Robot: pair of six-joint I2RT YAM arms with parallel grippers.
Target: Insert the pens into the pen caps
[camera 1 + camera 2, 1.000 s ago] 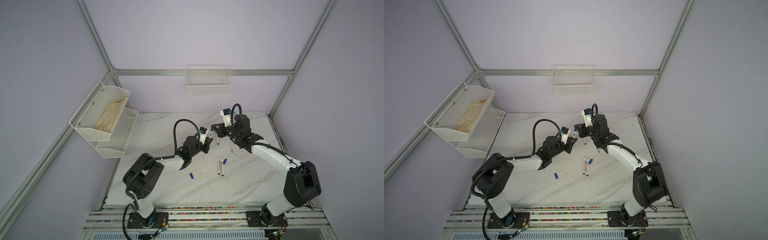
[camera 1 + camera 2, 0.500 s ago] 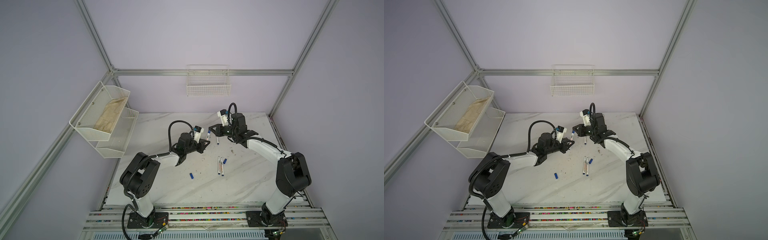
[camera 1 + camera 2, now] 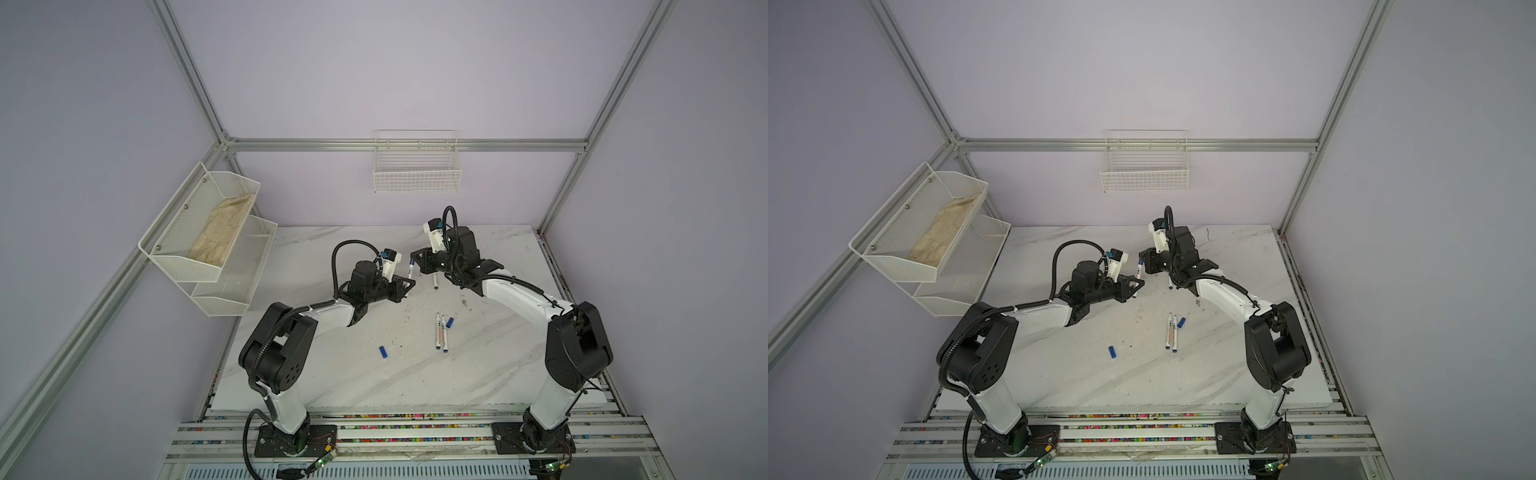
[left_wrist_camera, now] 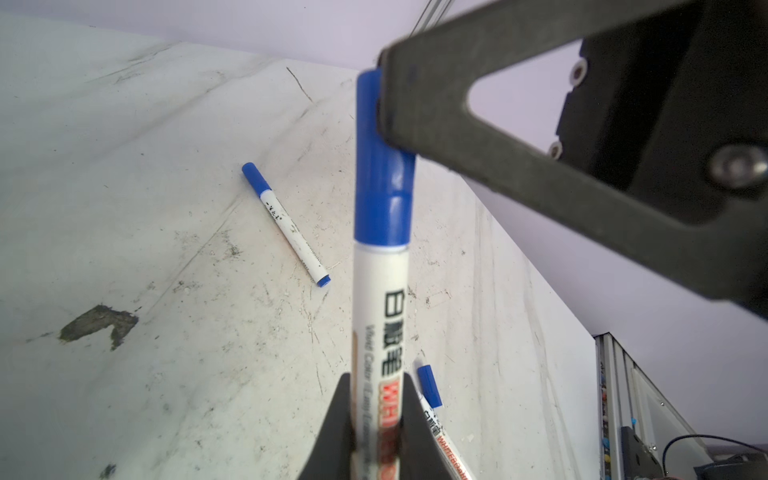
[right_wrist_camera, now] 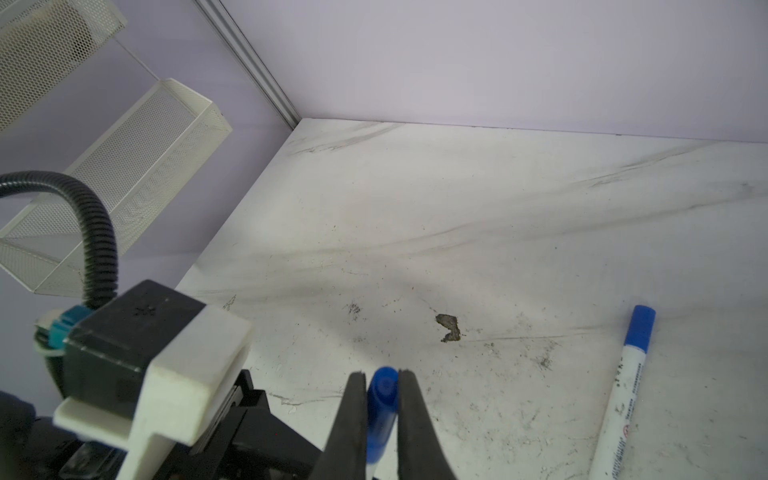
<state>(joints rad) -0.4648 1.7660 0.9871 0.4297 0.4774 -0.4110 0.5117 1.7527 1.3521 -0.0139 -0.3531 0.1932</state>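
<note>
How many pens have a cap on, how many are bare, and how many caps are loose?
Capped pens: 2
Bare pens: 2
Loose caps: 2
Total: 6

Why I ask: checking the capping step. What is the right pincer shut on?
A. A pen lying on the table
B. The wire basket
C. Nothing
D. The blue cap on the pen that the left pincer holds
D: in the right wrist view the right pincer clamps the blue cap, and the left wrist view shows that cap on the pen gripped by the left pincer.
</note>
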